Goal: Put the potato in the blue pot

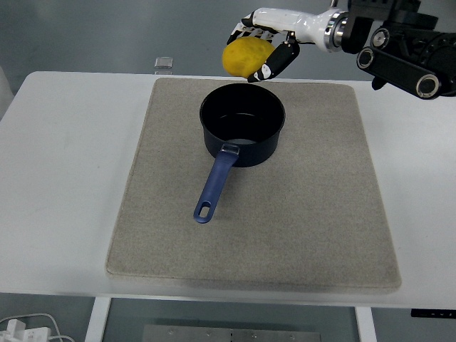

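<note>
Smooth yellow potato (244, 57) up in the air just behind the pot's (242, 124) far rim, right hand (265, 44) fingers wrapped around it, round dark-blue pot with long handle on a rough beige mat (313, 214), white bench (64, 164)

I saw the white tabletop (64, 164) spanning the frame, with a beige mat (285, 214) lying flat across its centre. A small grey square object (164, 63) sat at the tabletop's far edge, in the upper left of the frame.
</note>
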You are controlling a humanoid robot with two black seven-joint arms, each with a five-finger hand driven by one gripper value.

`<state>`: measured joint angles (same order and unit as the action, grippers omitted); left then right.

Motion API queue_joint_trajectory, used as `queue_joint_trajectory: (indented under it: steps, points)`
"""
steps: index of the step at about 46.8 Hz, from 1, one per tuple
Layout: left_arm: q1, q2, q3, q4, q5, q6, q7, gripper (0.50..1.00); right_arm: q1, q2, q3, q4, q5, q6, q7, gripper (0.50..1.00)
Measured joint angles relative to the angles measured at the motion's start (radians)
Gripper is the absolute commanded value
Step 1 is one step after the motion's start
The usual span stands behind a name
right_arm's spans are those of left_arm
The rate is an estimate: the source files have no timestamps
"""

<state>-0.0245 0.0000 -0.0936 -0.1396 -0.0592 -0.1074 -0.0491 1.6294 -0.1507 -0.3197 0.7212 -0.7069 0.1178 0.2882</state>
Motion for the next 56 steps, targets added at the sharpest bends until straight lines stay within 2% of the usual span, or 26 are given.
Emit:
queue_joint_trajectory:
  steps: [12,23,46,47,49,51,53,54,56]
  points:
    - [0.000,0.000,0.000,0.000,0.001,0.000,0.000,1.000,-0.028,0.092,-0.008,-0.075,-0.002,0.000,0.000,0.500]
    - [0.000,0.000,0.000,0.000,0.001,0.000,0.000,1.000,-0.109,0.144,-0.040,-0.140,-0.003,0.000,0.002,0.500]
    - [0.000,0.000,0.000,0.000,0.000,0.000,0.000,1.000,-0.180,0.151,-0.042,-0.188,-0.011,0.000,0.002,0.500]
    - [0.000,0.000,0.000,0.000,0.000,0.000,0.000,1.000,-0.183,0.151,-0.041,-0.189,-0.010,0.000,0.002,0.543]
    - [0.000,0.000,0.000,0.000,0.000,0.000,0.000,1.000,-0.189,0.151,-0.039,-0.189,-0.009,0.000,0.002,0.682]
    - [0.000,0.000,0.000,0.000,0.000,0.000,0.000,1.000,-0.194,0.151,-0.038,-0.190,-0.006,0.000,0.002,0.768]
    - [0.000,0.000,0.000,0.000,0.000,0.000,0.000,1.000,-0.199,0.151,-0.037,-0.190,-0.005,0.000,0.002,0.927]
    - [0.000,0.000,0.000,0.000,0.000,0.000,0.000,1.000,-0.200,0.151,-0.037,-0.190,-0.005,0.000,0.002,0.944]
    - [0.000,0.000,0.000,0.000,0.000,0.000,0.000,1.000,-0.201,0.151,-0.038,-0.190,-0.005,0.000,0.002,0.944]
